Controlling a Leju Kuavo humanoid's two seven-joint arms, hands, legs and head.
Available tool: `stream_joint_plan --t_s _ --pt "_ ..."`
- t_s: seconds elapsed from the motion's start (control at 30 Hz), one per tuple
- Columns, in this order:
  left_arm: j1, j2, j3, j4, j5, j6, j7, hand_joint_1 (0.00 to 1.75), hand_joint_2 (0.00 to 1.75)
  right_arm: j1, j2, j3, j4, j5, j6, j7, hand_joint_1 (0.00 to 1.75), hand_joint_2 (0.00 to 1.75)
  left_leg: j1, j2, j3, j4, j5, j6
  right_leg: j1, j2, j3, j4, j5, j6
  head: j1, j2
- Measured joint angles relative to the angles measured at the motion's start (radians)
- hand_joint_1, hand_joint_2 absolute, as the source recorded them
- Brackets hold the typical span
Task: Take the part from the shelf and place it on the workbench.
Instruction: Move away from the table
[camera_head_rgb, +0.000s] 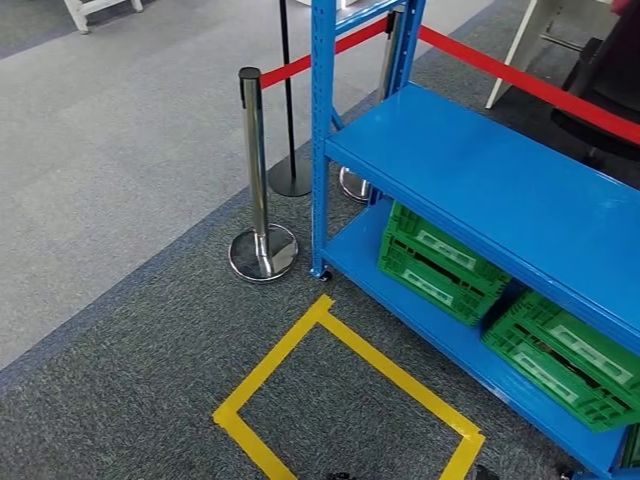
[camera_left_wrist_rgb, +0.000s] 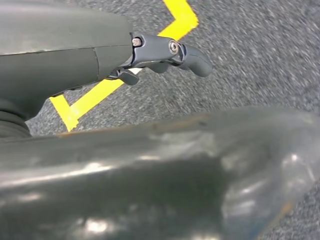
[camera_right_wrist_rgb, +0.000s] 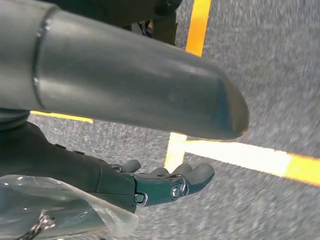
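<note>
A clear plastic bag (camera_right_wrist_rgb: 64, 207) with a small metal part (camera_right_wrist_rgb: 39, 221) inside hangs off the floor against the palm side of my right hand (camera_right_wrist_rgb: 166, 182). The hand's fingers stretch out past the bag, and the grip itself is hidden. My left hand (camera_left_wrist_rgb: 166, 52) hangs over the carpet with its fingers stretched out and nothing in them. The blue shelf (camera_head_rgb: 483, 180) stands ahead on the right in the head view, its middle level bare.
Stacks of green crates (camera_head_rgb: 438, 262) (camera_head_rgb: 566, 360) sit on the shelf's bottom level. A chrome stanchion (camera_head_rgb: 256, 180) with a red belt (camera_head_rgb: 521, 80) stands left of the shelf. A yellow tape square (camera_head_rgb: 340, 350) marks the grey carpet in front.
</note>
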Motion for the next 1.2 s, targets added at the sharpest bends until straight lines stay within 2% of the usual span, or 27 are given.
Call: stream_joint_plan --t_s 0.07,0.1,0.13,0.17,0.23,0.3,0.37,0.4,0.43,0.47,0.5,0.53,0.6,0.63,0.67,0.73,0.77,0.8,0.87,0.93,0.97,1.0,1.03,1.07,1.13,1.17,1.2 --pt "-0.002 -0.002 0.000 0.000 0.000 0.000 0.000 0.00 0.00 0.001 -0.003 0.000 0.000 0.000 0.000 0.000 0.00 0.00 -0.001 0.023 0.003 0.004 -0.006 -0.009 -0.001 -0.041 0.085 -0.147 0.058 0.002 0.001 0.000" --pt "-0.002 -0.003 0.000 0.000 0.000 0.000 0.000 0.00 0.00 -0.001 -0.004 0.000 0.000 0.000 0.000 0.000 0.00 0.00 -0.003 0.032 0.004 0.008 -0.011 -0.014 0.000 -0.060 0.120 -0.206 0.074 -0.002 0.000 0.000" --pt "-0.003 -0.003 0.000 0.000 0.000 0.000 0.000 0.00 0.00 -0.003 -0.004 0.000 0.000 0.000 0.001 0.000 0.00 0.00 -0.005 0.040 0.006 0.011 -0.014 -0.020 0.002 -0.073 0.141 -0.240 0.079 -0.008 -0.001 0.000" --pt "-0.004 -0.003 0.000 0.000 0.000 0.000 0.000 0.00 0.00 -0.004 -0.004 0.000 0.000 0.000 0.001 0.000 0.00 0.00 -0.007 0.048 0.008 0.012 -0.016 -0.025 0.005 -0.074 0.145 -0.247 0.076 -0.016 -0.003 0.000" --pt "-0.006 -0.003 0.000 0.000 0.000 0.000 0.000 0.00 0.00 -0.002 -0.005 0.000 0.000 0.000 0.001 0.000 0.00 0.00 -0.004 0.060 0.015 0.013 -0.021 -0.035 0.004 -0.051 0.143 -0.249 0.080 -0.030 -0.004 0.000" --pt "-0.008 -0.003 0.000 0.000 0.000 0.000 0.000 0.00 0.00 -0.001 -0.006 0.000 0.000 0.001 0.000 0.004 0.00 0.00 0.001 0.027 0.004 0.048 -0.051 -0.048 0.001 -0.030 0.144 -0.252 0.085 -0.043 -0.008 0.000" --pt "-0.006 -0.004 0.000 0.000 0.003 0.004 0.003 0.00 0.00 -0.003 -0.006 0.000 0.000 0.002 -0.005 0.016 0.00 0.00 0.005 -0.024 -0.044 0.164 -0.117 -0.053 0.000 -0.007 0.146 -0.253 0.089 -0.051 -0.013 0.000" --pt "-0.004 -0.004 0.000 0.000 0.004 0.008 0.007 0.00 0.00 -0.003 -0.006 0.000 0.000 0.002 -0.008 0.025 0.00 0.00 0.005 -0.035 -0.077 0.236 -0.147 -0.054 0.001 0.006 0.146 -0.253 0.090 -0.053 -0.014 0.000" --pt "-0.002 -0.004 0.000 0.000 0.006 0.011 0.010 0.00 0.00 -0.003 -0.006 0.000 0.000 0.003 -0.012 0.033 0.00 0.00 0.005 -0.040 -0.103 0.291 -0.163 -0.053 0.002 0.021 0.146 -0.253 0.090 -0.054 -0.014 0.000" --pt "0.000 -0.004 0.000 0.000 0.007 0.015 0.014 0.00 0.00 -0.001 -0.006 0.000 0.001 0.003 -0.015 0.040 0.00 0.00 0.005 -0.042 -0.117 0.313 -0.158 -0.052 0.003 0.037 0.147 -0.252 0.090 -0.054 -0.014 0.000" --pt "0.001 -0.004 0.000 0.000 0.008 0.018 0.016 0.00 0.00 0.001 -0.006 0.000 0.001 0.003 -0.018 0.045 0.00 0.00 0.005 -0.044 -0.112 0.293 -0.132 -0.049 0.003 0.052 0.148 -0.252 0.090 -0.054 -0.014 0.000" --pt "0.002 -0.005 0.001 -0.001 0.008 0.019 0.018 0.00 0.00 0.002 -0.005 0.000 0.002 0.003 -0.020 0.047 0.00 0.00 0.005 -0.053 -0.091 0.235 -0.091 -0.045 0.003 0.068 0.149 -0.251 0.090 -0.053 -0.014 0.000" --pt "0.003 -0.004 0.001 0.000 0.008 0.020 0.017 0.00 0.00 0.002 -0.003 -0.001 0.003 0.002 -0.021 0.049 0.00 0.00 0.008 -0.098 -0.038 0.097 -0.024 -0.037 0.004 0.096 0.146 -0.247 0.090 -0.050 -0.014 0.000" --pt "0.003 -0.004 0.001 -0.001 0.008 0.021 0.014 0.00 0.00 0.000 -0.002 -0.001 0.004 0.002 -0.019 0.049 0.00 0.00 0.008 -0.117 -0.021 0.053 -0.009 -0.035 0.004 0.108 0.142 -0.245 0.091 -0.045 -0.014 0.000" --pt "0.002 -0.003 0.001 -0.001 0.007 0.021 0.009 0.00 0.00 0.000 -0.001 -0.001 0.005 0.002 -0.018 0.048 0.00 0.00 0.008 -0.127 -0.015 0.034 -0.008 -0.033 0.003 0.119 0.137 -0.244 0.093 -0.039 -0.014 0.000" --pt "0.001 -0.004 0.001 -0.001 0.007 0.019 -0.004 0.00 0.00 0.003 -0.001 -0.001 0.005 0.005 -0.014 0.047 0.00 0.00 0.007 -0.114 -0.014 0.028 -0.007 -0.029 -0.001 0.136 0.126 -0.245 0.096 -0.025 -0.014 0.000" --pt "0.000 -0.004 0.001 -0.002 0.007 0.018 -0.010 0.00 0.00 0.006 -0.001 -0.001 0.006 0.006 -0.012 0.047 0.00 0.00 0.008 -0.103 -0.013 0.024 -0.004 -0.024 -0.001 0.127 0.119 -0.241 0.092 -0.019 -0.014 0.000" --pt "0.000 -0.005 0.001 -0.002 0.007 0.017 -0.014 0.00 0.00 0.006 -0.001 -0.001 0.006 0.008 -0.012 0.048 0.00 0.00 0.009 -0.091 -0.012 0.019 -0.001 -0.017 0.000 0.103 0.107 -0.222 0.076 -0.014 -0.011 0.000" --pt "0.001 -0.005 0.002 -0.002 0.006 0.016 -0.018 0.00 0.00 0.003 -0.001 0.000 0.006 0.014 -0.011 0.050 0.00 0.00 0.008 -0.062 -0.012 0.013 0.003 -0.008 0.002 0.039 0.057 -0.120 0.011 -0.008 -0.006 0.000" --pt "0.005 -0.005 0.002 -0.002 0.006 0.018 -0.019 0.00 0.00 0.000 -0.001 0.000 0.007 0.017 -0.010 0.052 0.00 0.00 0.005 -0.031 -0.014 0.013 0.002 -0.006 0.002 0.011 -0.002 0.009 -0.050 -0.002 -0.004 0.000" --pt "0.006 -0.005 0.002 -0.002 0.006 0.018 -0.018 0.00 0.00 0.001 -0.001 0.000 0.007 0.018 -0.010 0.053 0.00 0.00 0.005 -0.016 -0.014 0.014 0.002 -0.006 0.002 0.007 -0.012 0.039 -0.055 -0.001 -0.004 0.000" --pt "0.005 -0.005 0.002 -0.002 0.006 0.019 -0.018 0.00 0.00 0.003 -0.001 0.000 0.007 0.018 -0.009 0.054 0.00 0.00 0.005 -0.003 -0.014 0.014 0.001 -0.007 0.002 0.003 -0.002 0.027 -0.041 0.000 -0.004 0.000" --pt "0.005 -0.005 0.002 -0.002 0.006 0.019 -0.018 0.00 0.00 0.005 -0.001 0.000 0.007 0.018 -0.009 0.054 0.00 0.00 0.005 0.009 -0.013 0.014 0.000 -0.008 0.002 -0.005 0.030 -0.026 -0.011 0.000 -0.003 0.000" --pt "0.004 -0.005 0.002 -0.002 0.006 0.019 -0.018 0.00 0.00 0.005 -0.001 0.000 0.008 0.019 -0.009 0.054 0.00 0.00 0.004 0.020 -0.011 0.014 -0.002 -0.010 0.002 -0.024 0.075 -0.103 0.021 -0.002 -0.003 0.000" --pt "0.003 -0.006 0.002 -0.002 0.006 0.019 -0.018 0.00 0.00 0.001 -0.001 0.000 0.008 0.019 -0.009 0.054 0.00 0.00 -0.002 0.039 -0.005 0.016 -0.007 -0.019 0.005 -0.064 0.145 -0.224 0.061 -0.013 -0.005 0.000" --pt "0.002 -0.006 0.002 -0.002 0.006 0.019 -0.018 0.00 0.00 -0.001 -0.001 0.000 0.008 0.019 -0.009 0.054 0.00 0.00 -0.004 0.047 -0.003 0.017 -0.008 -0.025 0.006 -0.074 0.157 -0.247 0.065 -0.019 -0.006 0.000" --pt "0.002 -0.006 0.002 -0.002 0.007 0.019 -0.018 0.00 0.00 -0.001 -0.001 0.000 0.008 0.019 -0.009 0.054 0.00 0.00 -0.005 0.055 0.000 0.016 -0.009 -0.030 0.008 -0.069 0.155 -0.249 0.064 -0.026 -0.008 0.000"
